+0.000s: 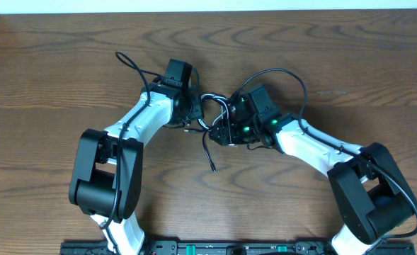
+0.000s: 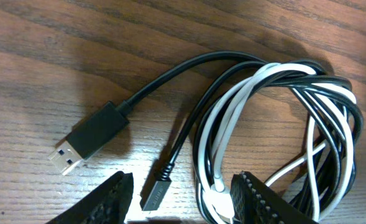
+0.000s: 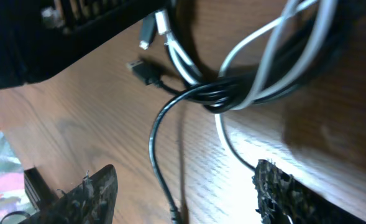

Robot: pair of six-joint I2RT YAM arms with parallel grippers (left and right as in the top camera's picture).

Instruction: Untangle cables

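Between left end effector and right end effector: tangled cables.

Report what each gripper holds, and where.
Nothing is held. The left gripper, fingers open, straddles the white cable and black cable near their plugs; the right gripper, fingers open, has the black cable passing between them.

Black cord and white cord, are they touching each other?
Touching. The left wrist view shows the white cord threaded through loops of the black cord, pressed right against them.
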